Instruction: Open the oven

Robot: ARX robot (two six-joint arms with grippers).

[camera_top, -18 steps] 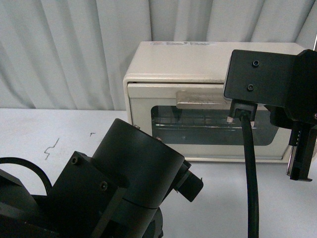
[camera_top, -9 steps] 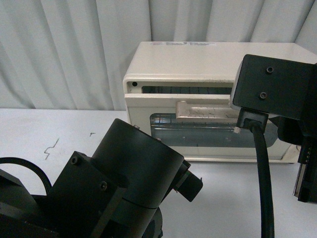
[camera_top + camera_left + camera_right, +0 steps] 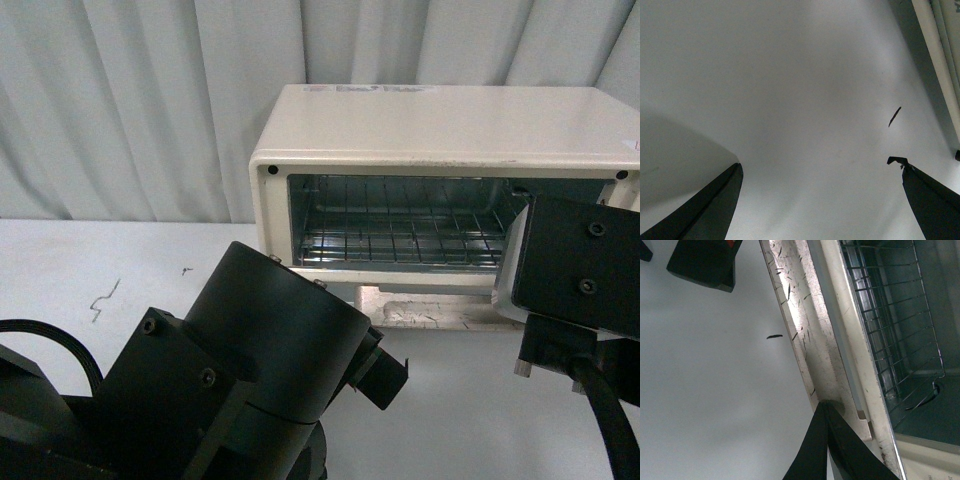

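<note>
The cream-white oven (image 3: 430, 130) stands at the back of the table. Its door (image 3: 420, 305) is swung down flat, and the wire rack (image 3: 400, 225) shows inside. In the right wrist view the scratched beige handle (image 3: 800, 335) and the rack (image 3: 895, 320) take up the middle and right. My right gripper (image 3: 826, 407) is shut, its tips touching the end of the handle; its wrist block (image 3: 575, 270) hides the oven's right front. My left gripper (image 3: 817, 167) is open over bare table, holding nothing, with its dark arm (image 3: 250, 380) low in the front view.
A white table (image 3: 90, 270) carries the oven, with small dark marks (image 3: 103, 298) on its left part. A grey curtain (image 3: 130, 100) hangs behind. The oven's edge (image 3: 940, 65) shows in the left wrist view.
The oven door has swung from nearly shut to fully down. My right gripper has moved down and forward with the handle. The left arm has not moved.
</note>
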